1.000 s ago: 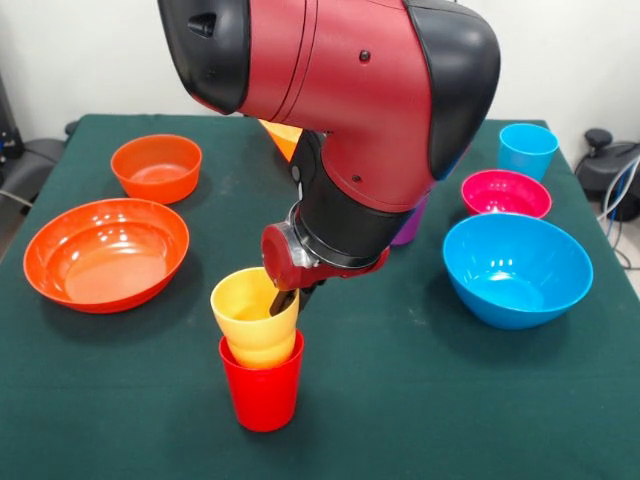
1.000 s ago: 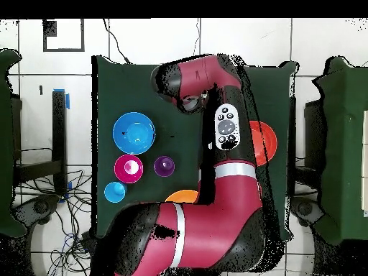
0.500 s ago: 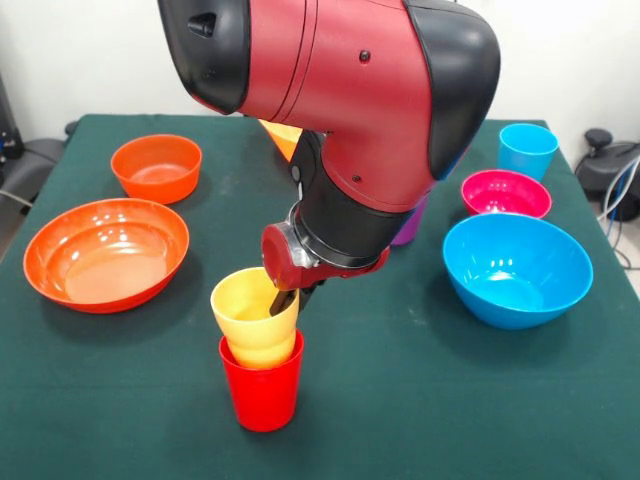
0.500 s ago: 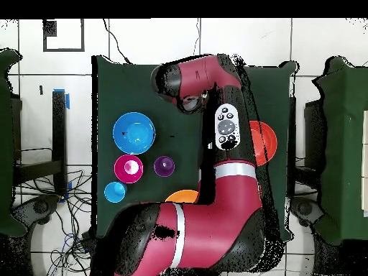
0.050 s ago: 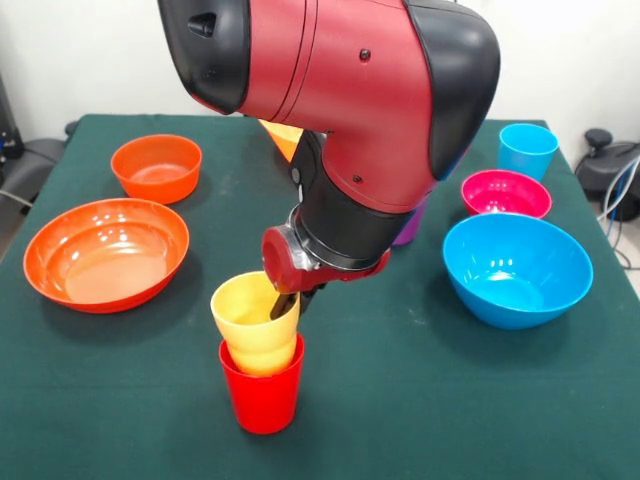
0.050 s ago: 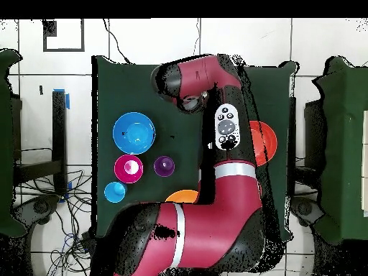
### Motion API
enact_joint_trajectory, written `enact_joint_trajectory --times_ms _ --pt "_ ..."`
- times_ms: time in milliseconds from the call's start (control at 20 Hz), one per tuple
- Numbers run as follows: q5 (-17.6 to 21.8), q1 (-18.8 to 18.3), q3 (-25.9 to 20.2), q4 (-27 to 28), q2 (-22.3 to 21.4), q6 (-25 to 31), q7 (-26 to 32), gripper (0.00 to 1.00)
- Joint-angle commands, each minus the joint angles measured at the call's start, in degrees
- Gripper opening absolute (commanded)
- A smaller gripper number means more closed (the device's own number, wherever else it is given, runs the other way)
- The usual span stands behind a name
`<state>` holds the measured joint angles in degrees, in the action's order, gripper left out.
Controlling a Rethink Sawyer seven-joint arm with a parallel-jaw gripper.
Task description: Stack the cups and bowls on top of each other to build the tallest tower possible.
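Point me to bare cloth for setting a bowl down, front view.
Free: front strip between the red cup and the large blue bowl; also in front of the wide orange bowl. Crowded: blue cup and pink bowl cluster.

No readable text, labels or numbers anywhere

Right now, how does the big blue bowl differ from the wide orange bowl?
The big blue bowl is deep and steep-sided; the wide orange bowl is shallow and broader. In the front view the blue one sits at the picture's right, the orange one at its left. Both are upright, empty and unstacked.
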<state>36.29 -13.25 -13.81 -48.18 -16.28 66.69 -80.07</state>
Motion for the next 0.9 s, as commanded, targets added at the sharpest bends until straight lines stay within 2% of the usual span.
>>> enact_joint_trajectory --times_ms 50,300,900 --pt "1.16 0.67 -0.5 -1.1 -0.81 -2.98 1.82 1.0" --pt "1.62 0.38 -1.3 -1.22 -0.84 -5.52 4.04 1.0" --pt "1.8 0.91 -0.97 0.0 -0.31 -4.02 4.22 1.0"
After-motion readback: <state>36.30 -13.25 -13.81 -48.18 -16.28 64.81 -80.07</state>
